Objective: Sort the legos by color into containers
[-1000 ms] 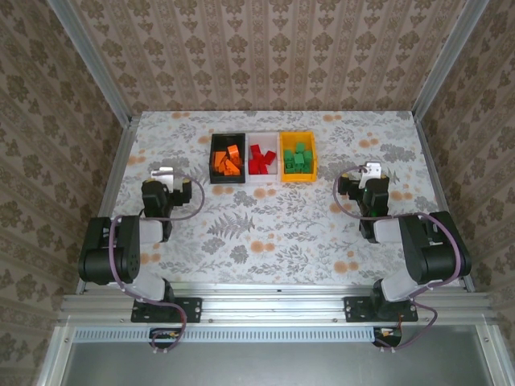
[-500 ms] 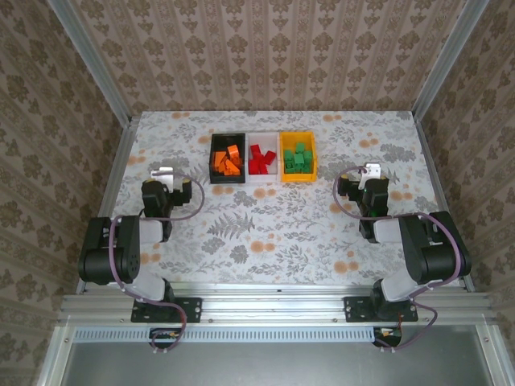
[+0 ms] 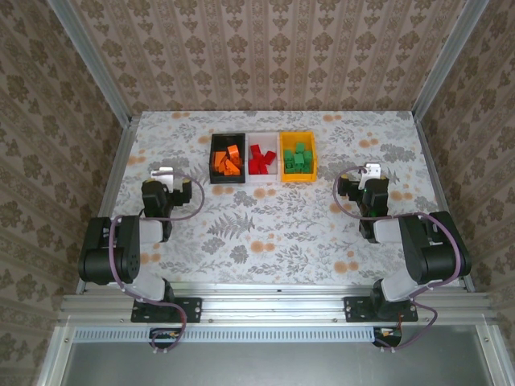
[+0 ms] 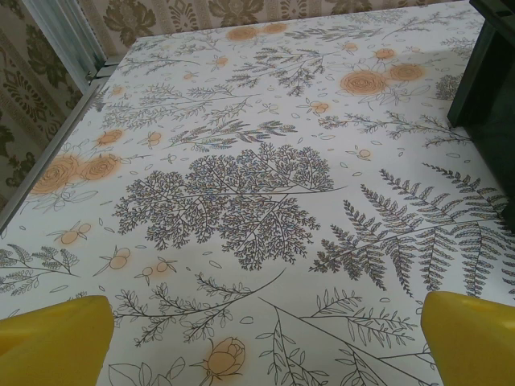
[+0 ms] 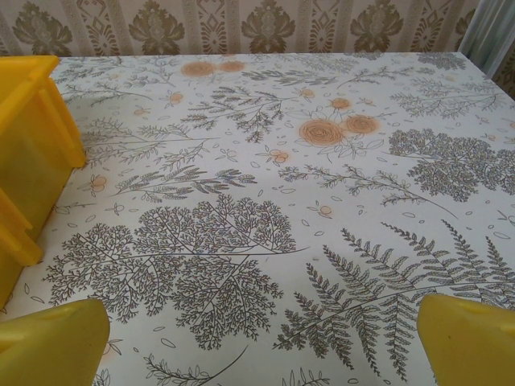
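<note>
Two tabletop robot arms, the left arm (image 3: 121, 251) and the right arm (image 3: 422, 249), are built alike from bulky black cylindrical joints linked by pale grey segments. Each rises from a flat black base plate (image 3: 165, 310). A thin purple cable (image 3: 199, 205) loops along each arm and trails down past its base. A small white bracket (image 3: 163, 172) caps each wrist, and the fingers (image 4: 52, 342) are glossy yellow with rounded corners.
</note>
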